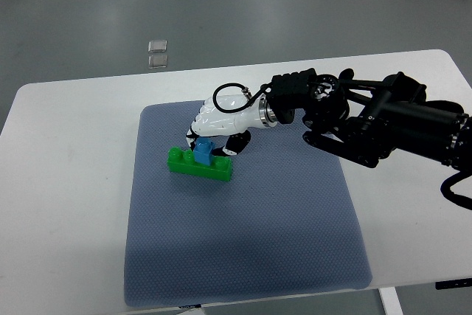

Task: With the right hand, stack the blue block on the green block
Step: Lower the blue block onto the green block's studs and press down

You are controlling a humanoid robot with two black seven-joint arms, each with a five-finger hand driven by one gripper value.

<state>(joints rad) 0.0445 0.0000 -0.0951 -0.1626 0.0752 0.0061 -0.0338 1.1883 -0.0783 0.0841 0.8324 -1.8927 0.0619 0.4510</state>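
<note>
Table (66, 182) white, mat (243, 256) blue-grey, floor grey; right hand (214, 134) grasping blue block (203, 150).

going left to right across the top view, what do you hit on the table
bare white table → left edge of the blue-grey mat → green block with the blue block on it → white right hand, fingers around the blue block → black right arm reaching out to the right edge

This looks like a robot lab or test room. A plain white worktop (66, 182) with a blue-grey mat (243, 256) stands on a bare grey floor (221, 5), and a black robot arm (383, 127) reaches over it.
</note>
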